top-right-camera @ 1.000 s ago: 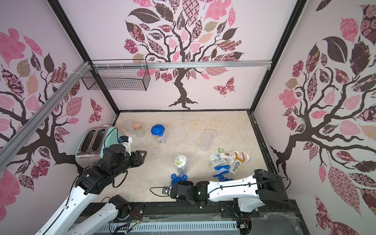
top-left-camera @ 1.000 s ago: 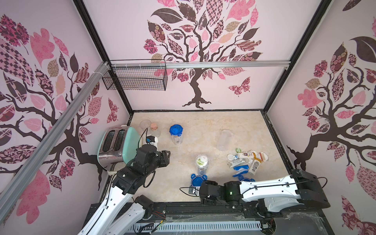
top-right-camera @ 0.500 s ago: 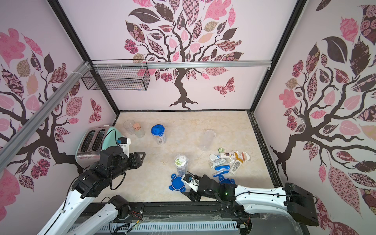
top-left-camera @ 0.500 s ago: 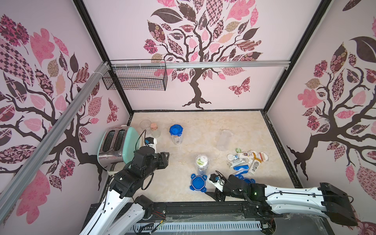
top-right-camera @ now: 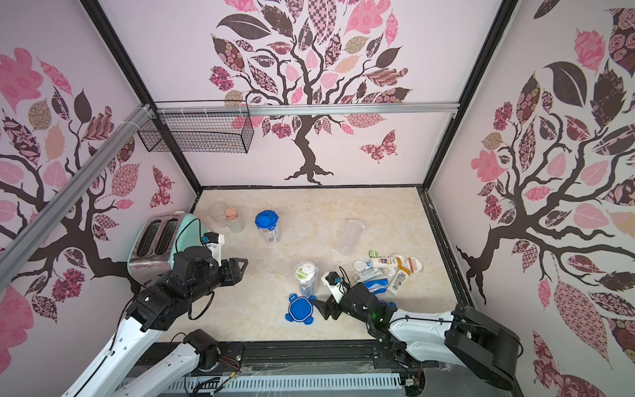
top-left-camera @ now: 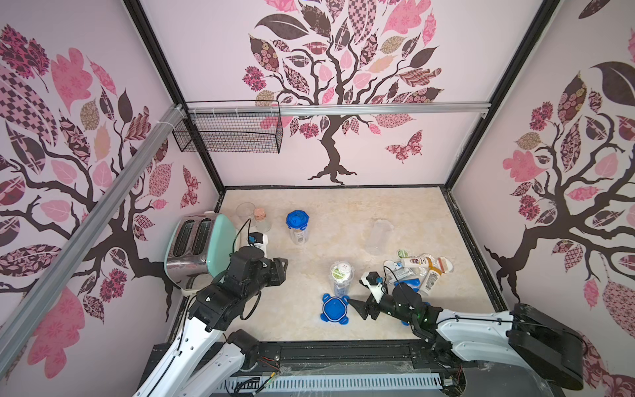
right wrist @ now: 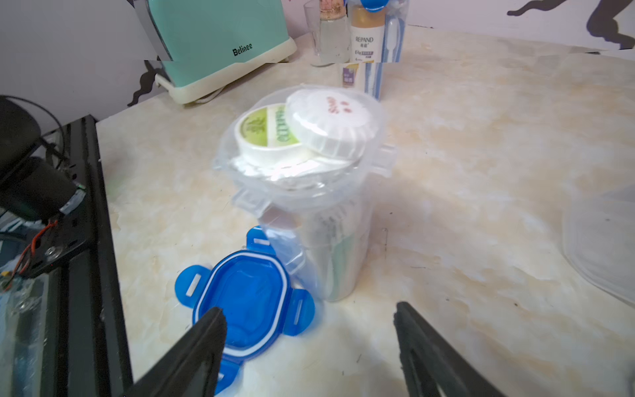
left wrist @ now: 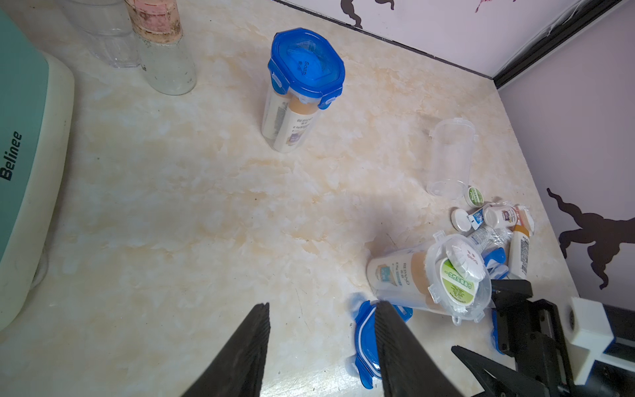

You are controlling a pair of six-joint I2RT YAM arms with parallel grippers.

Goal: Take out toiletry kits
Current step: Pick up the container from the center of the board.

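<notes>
On the pale marbled tabletop [top-left-camera: 343, 206], three toiletry kits [top-left-camera: 421, 269] and three clear canisters, with two loose blue lids [top-left-camera: 333, 309].

One kit is sealed in the lidded canister [top-left-camera: 297, 228] at the back. One fills the open canister [top-left-camera: 341, 280], round tubs [right wrist: 264, 134] at its mouth. One lies scattered by the right wall, just beside the empty canister [top-left-camera: 377, 237]. One lid lies beside the open canister, the other lid [left wrist: 494, 330] mostly hidden under the right arm. Left claw [top-left-camera: 281, 266] and right claw [top-left-camera: 357, 308] both stand spread, pinching nothing. One toaster [top-left-camera: 196, 244], one glass [top-left-camera: 245, 210], one cork jar [top-left-camera: 262, 220]; pink walls [top-left-camera: 378, 165] with tree decals [top-left-camera: 331, 154], one wire basket [top-left-camera: 228, 134].
</notes>
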